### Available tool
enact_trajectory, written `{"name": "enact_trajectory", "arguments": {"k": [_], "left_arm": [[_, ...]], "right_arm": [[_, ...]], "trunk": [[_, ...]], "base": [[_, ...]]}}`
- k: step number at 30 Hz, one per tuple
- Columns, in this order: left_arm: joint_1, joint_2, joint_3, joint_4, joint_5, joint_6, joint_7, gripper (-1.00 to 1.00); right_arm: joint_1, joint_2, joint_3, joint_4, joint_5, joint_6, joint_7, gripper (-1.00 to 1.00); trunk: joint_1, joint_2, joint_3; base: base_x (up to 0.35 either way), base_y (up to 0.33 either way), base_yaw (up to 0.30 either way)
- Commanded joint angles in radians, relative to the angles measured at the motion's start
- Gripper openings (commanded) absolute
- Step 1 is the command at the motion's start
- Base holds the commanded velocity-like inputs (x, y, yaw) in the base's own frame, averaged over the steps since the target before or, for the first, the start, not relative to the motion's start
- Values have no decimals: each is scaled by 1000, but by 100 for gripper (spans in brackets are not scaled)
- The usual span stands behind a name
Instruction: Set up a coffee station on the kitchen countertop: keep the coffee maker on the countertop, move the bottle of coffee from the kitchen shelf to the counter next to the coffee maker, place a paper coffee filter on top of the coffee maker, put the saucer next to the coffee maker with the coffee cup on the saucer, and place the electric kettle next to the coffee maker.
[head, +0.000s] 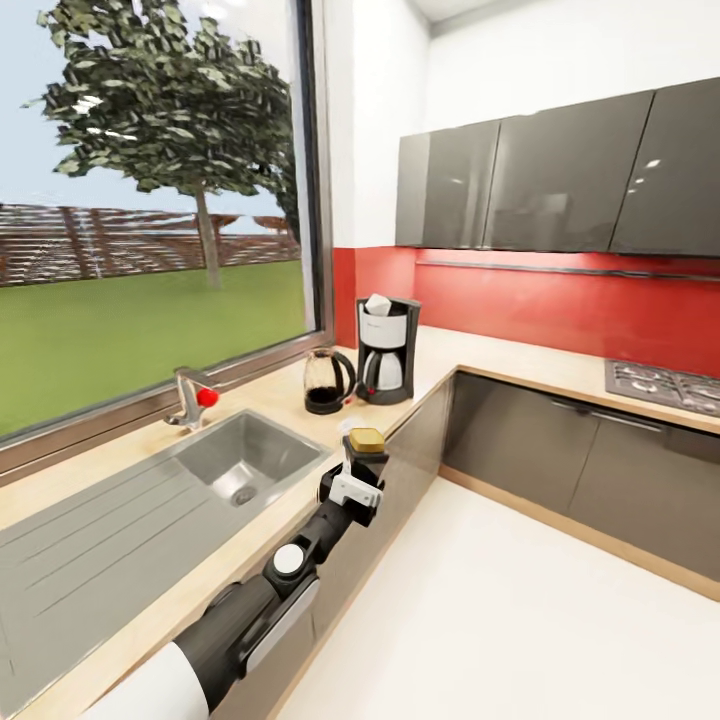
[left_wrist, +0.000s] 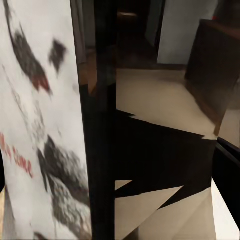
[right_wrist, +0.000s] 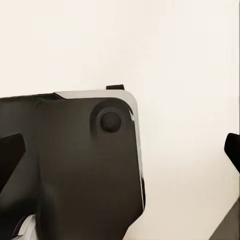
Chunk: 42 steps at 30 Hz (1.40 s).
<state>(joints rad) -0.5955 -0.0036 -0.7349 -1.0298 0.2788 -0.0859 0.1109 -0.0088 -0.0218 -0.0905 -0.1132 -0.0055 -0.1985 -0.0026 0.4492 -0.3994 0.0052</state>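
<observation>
My left gripper (head: 358, 470) is pinching the small dark brown squarish jar of coffee with a yellow-gold lid (head: 366, 447), held upright over the front edge of the long light beige wood-look countertop (head: 130, 470). In my left wrist view the jar's pale printed label (left_wrist: 40, 130) sits pressed close against the camera.

The tall black drip coffee maker with a pale grey tank (head: 387, 350) stands ahead of the jar, farther along the counter in the corner, with a white paper cone filter (head: 377, 303) already on top. The clear glass domed electric kettle with a black base (head: 327, 381) sits just beside it, on the window side.

The jar's long axis is vertical. My left arm is the nearer one; I judge it must carry the jar forward to bare counter near the machine. I cannot tell my right gripper's state.
</observation>
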Motion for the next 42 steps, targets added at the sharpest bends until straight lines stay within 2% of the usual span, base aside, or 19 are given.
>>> {"name": "enact_trajectory", "arguments": {"k": [1, 9, 30, 42], "left_arm": [[-1, 1, -4, 0, 8, -5, 7, -100], [-1, 1, -4, 0, 8, -5, 7, -100], [-1, 1, -4, 3, 8, -5, 7, -100], [-1, 1, -3, 6, 8, -5, 9, -100]], "right_arm": [[0, 0, -6, 1, -1, -4, 1, 100], [0, 0, -6, 1, -1, -5, 1, 100], [0, 0, -6, 2, -1, -5, 1, 100], [0, 0, -6, 3, -1, -4, 1, 100]], "trunk": [[1, -1, 0], [1, -1, 1], [1, -1, 11], [1, -1, 11]], "base": [[262, -234, 0], [262, -234, -59], [262, -234, -228], [297, -173, -17]]}}
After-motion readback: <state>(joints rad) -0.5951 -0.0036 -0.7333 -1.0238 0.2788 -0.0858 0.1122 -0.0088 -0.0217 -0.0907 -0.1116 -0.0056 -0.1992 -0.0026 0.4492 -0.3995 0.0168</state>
